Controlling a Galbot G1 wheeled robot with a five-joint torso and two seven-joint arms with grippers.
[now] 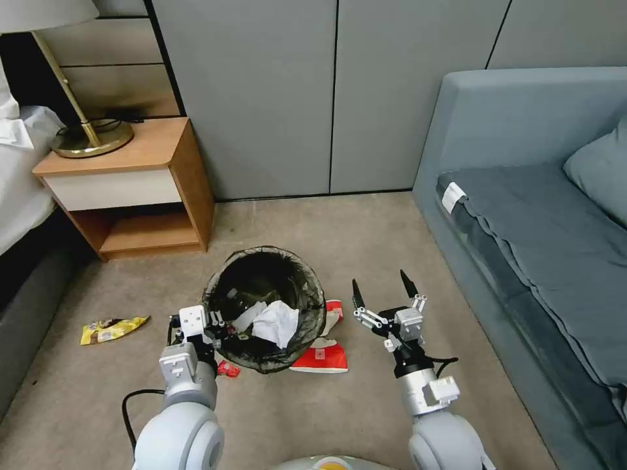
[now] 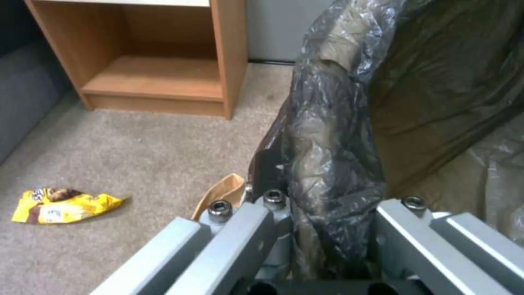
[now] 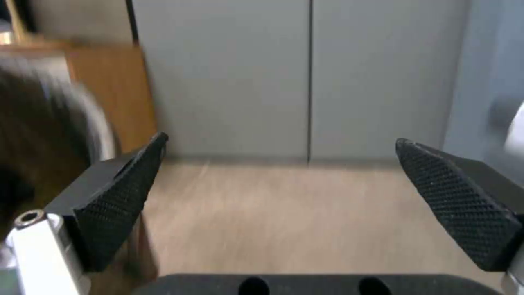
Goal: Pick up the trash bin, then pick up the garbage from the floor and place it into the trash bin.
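The trash bin [image 1: 264, 287], round with a dark bag over its rim, is tipped toward me and held up off the carpet. My left gripper [image 1: 219, 326] is shut on its left rim; the left wrist view shows the left gripper [image 2: 317, 180] clamping the bagged rim [image 2: 333, 135]. A crumpled white tissue [image 1: 277, 321] lies inside. Crushed red-and-white cups [image 1: 323, 357] lie on the floor at the bin's right, partly under it. A tiny red scrap [image 1: 228, 370] is by my left wrist. A yellow snack wrapper [image 1: 112, 328] [image 2: 60, 205] lies to the left. A tan paper piece [image 2: 224, 190] peeks from behind a finger. My right gripper [image 1: 382, 290] [image 3: 284, 180] hangs open right of the bin.
A wooden nightstand [image 1: 130, 189] with a brass lamp [image 1: 85, 134] stands at the back left, beside a bed [image 1: 19, 189]. A grey-blue sofa [image 1: 542, 228] runs along the right. Grey wall panels [image 1: 326, 98] close the back. Open carpet [image 1: 326, 228] lies beyond the bin.
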